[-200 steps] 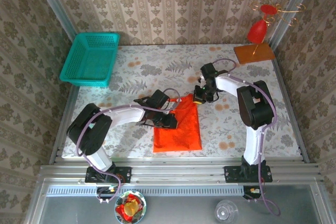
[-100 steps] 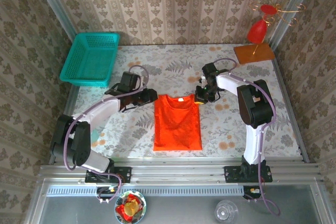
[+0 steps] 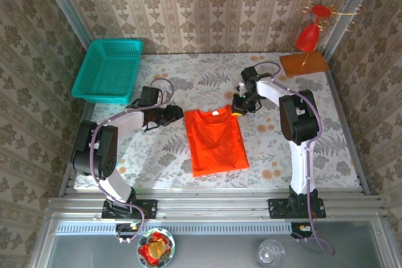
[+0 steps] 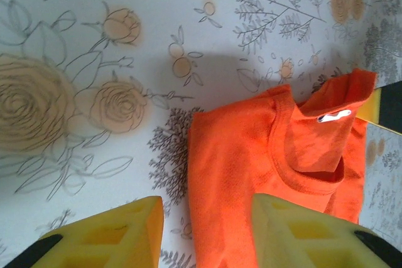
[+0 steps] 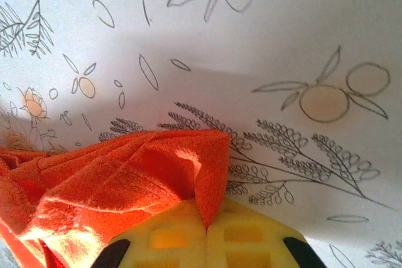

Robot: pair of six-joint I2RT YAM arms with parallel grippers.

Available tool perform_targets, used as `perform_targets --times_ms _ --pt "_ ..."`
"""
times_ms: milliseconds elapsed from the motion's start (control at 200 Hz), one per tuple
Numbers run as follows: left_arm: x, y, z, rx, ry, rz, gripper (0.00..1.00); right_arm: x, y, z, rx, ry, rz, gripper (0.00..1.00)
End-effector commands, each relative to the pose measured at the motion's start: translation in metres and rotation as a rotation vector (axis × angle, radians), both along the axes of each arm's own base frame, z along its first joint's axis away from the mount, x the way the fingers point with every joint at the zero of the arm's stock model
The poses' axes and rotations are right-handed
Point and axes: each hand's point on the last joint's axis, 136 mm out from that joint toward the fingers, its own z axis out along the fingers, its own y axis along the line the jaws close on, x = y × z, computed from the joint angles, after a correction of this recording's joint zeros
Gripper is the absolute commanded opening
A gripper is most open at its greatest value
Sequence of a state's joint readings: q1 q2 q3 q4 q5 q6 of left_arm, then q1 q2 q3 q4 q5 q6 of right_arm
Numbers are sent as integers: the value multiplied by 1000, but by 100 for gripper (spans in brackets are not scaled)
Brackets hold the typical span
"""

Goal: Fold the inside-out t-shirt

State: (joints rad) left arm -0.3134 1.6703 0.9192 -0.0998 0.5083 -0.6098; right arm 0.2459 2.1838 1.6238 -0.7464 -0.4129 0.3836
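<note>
The inside-out t-shirt (image 3: 215, 140) lies folded into a narrow bright orange rectangle in the middle of the table, collar toward the back. My left gripper (image 3: 176, 115) stands open just off its far left corner. In the left wrist view the shirt (image 4: 251, 161) and its white tag (image 4: 333, 116) lie beyond the spread yellow fingers (image 4: 107, 233) of my left gripper (image 4: 207, 233), which grip nothing. My right gripper (image 3: 239, 106) is shut on the shirt's far right corner. In the right wrist view my right gripper (image 5: 207, 233) pinches a raised fold of the orange cloth (image 5: 125, 180).
A teal basket (image 3: 108, 70) stands at the back left. A red ornament (image 3: 308, 36) on a wooden base (image 3: 304, 63) stands at the back right corner. Below the table's front rail sit a bowl (image 3: 156, 247) and a glass (image 3: 270, 252).
The left gripper let go of the shirt, opened and drew back to the left. The shirt now lies flat and has slid slightly back and rightward, the right gripper still holding its corner.
</note>
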Motion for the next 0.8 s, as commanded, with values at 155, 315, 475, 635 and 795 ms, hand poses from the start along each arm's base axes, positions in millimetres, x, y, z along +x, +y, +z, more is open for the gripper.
perform_targets --times_ms 155,315,475,635,795 --pt "7 -19 -26 -104 23 -65 37 -10 -6 -2 -36 69 57 0" --pt "9 -29 -20 -169 9 -92 18 -12 -8 1 -48 71 60 0" --pt "7 -39 -3 -212 -32 -119 6 -14 -12 3 -70 74 66 0" --pt "5 -49 12 -247 -60 -145 1 -13 -12 4 -68 71 59 0" --pt "4 -56 13 -266 -62 -165 0 -15 -12 1 -67 78 55 0"
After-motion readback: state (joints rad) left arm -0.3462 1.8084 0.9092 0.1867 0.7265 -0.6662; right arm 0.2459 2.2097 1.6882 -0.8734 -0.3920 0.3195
